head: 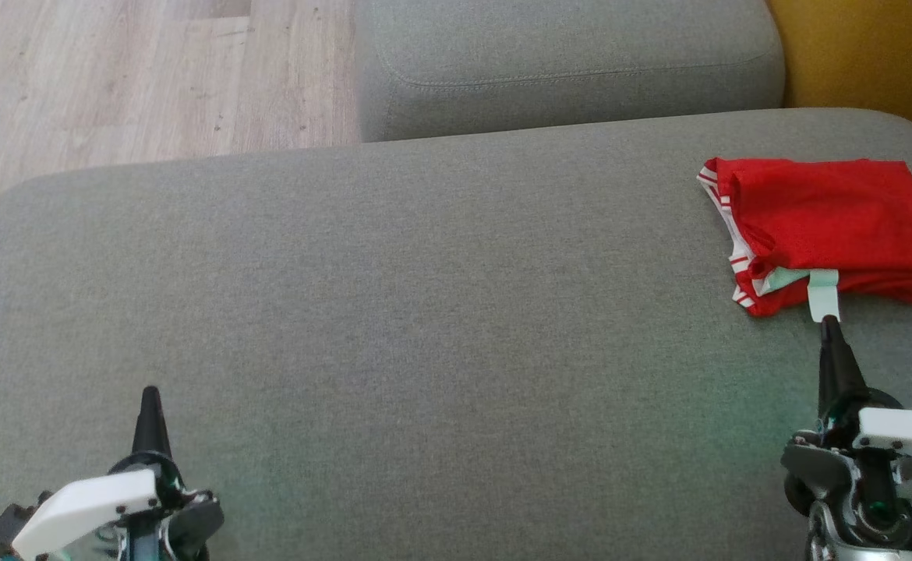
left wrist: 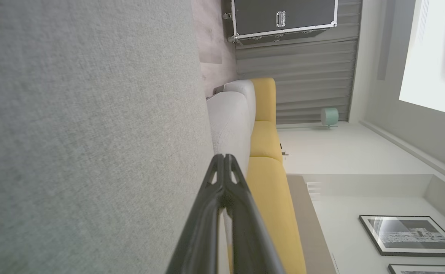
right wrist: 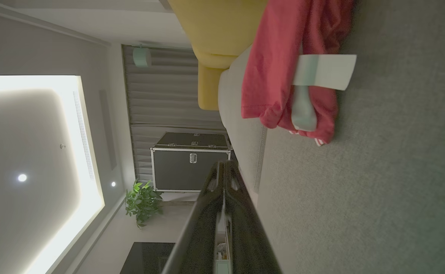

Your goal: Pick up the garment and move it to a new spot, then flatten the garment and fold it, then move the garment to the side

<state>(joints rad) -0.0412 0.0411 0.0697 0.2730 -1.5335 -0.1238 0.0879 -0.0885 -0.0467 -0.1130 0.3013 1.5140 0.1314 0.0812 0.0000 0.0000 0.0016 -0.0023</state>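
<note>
A broad grey seat [head: 394,312] is spread across the head view. A second grey cushion [head: 565,70] is set against its far edge, pale wood floor [head: 113,78] is seen at the far left, and a yellow cushion [head: 869,47] at the far right corner. In the right wrist view a dark case [right wrist: 190,163] with metal edging is seen before a grey curtain [right wrist: 161,91], with a potted plant [right wrist: 142,201] close by. The garment [head: 830,218], red with white-striped trim along its left edge, is laid on the far right part of the seat, folded over in layers into a rough rectangle. Its right end is cut off by the edge of the head view. The left gripper [head: 150,393] is held at the lower left over bare seat, well apart from the garment. Its fingers are pressed together tip to tip, and nothing is caught between them. The right gripper [head: 828,323] is held at the lower right and pointed at the garment's near edge, its fingers likewise closed on nothing. A pale green tag [head: 823,292] is seen sticking out from that near edge onto the seat. In the head view the right fingertips are placed just short of the tag's end, and in the right wrist view grey fabric is seen between them and the tag. Whether either gripper is touching the seat cannot be told.
</note>
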